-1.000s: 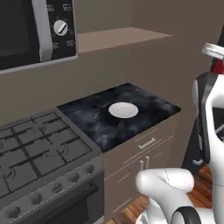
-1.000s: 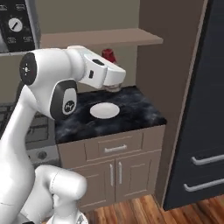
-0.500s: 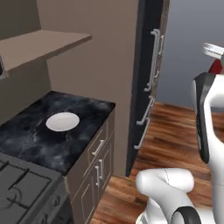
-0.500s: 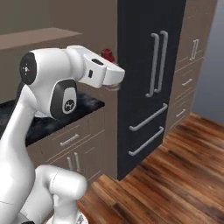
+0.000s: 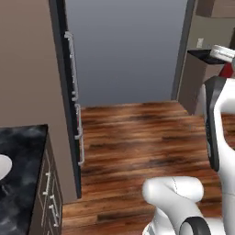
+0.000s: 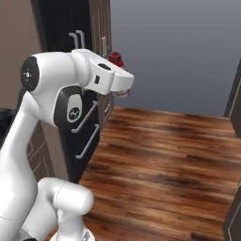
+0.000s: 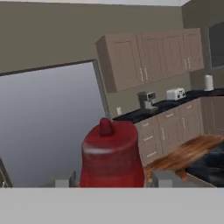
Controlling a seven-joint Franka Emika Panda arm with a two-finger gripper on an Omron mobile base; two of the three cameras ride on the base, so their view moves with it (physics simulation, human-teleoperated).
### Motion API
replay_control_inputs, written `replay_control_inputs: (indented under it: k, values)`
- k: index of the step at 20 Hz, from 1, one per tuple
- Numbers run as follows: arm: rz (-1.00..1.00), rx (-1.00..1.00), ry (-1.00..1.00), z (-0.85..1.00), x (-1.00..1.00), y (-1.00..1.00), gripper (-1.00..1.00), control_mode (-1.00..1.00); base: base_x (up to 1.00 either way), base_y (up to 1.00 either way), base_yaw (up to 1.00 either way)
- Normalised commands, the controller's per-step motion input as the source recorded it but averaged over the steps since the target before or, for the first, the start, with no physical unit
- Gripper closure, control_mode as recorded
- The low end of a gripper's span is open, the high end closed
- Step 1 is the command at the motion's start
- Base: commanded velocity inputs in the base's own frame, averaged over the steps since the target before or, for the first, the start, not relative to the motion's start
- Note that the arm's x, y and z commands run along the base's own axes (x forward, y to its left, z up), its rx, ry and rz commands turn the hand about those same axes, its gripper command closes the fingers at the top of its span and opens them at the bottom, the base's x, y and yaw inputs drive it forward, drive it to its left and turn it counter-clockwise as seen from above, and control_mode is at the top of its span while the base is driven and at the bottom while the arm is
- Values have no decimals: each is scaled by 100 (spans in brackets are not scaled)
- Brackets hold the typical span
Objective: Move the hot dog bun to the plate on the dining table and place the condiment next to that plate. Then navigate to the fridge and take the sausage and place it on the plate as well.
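Note:
My gripper [image 7: 116, 180] is shut on the condiment [image 7: 111, 153], a red squeeze bottle that stands upright between the two fingertips [image 7: 168, 178]. From the right base view the condiment's red top [image 6: 116, 60] pokes up behind the white hand, held high at chest level. Its red body [image 5: 226, 69] also peeks out beside the arm at the right edge of the left base view. The black fridge [image 6: 56, 28] with grey handles stands to the left; its side edge and handles [image 5: 69, 87] run down the left base view. The hot dog bun, dining table and sausage are out of view.
Open wood floor [image 5: 137, 137] stretches ahead toward a grey wall. A black marbled worktop [image 5: 23, 183] with a small white plate [image 5: 2, 167] sits at lower left. Far cabinets carry a coffee machine [image 7: 146, 100] and a toaster [image 7: 176, 93].
The base has turned right, so both base views swung from the stove and worktop past the fridge to the open floor. The bottle stays in the same grip.

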Motion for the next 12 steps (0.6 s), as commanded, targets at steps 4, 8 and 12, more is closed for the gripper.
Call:
replay_control_inputs:
  k: [4, 8, 12]
  values:
    - [0, 0, 0, 0, 0, 0, 100, 100, -22, 0, -77]
    - [0, 0, 0, 0, 0, 0, 100, 100, -4, -2, -73]
    - [0, 0, 0, 0, 0, 0, 100, 100, 17, -13, -67]
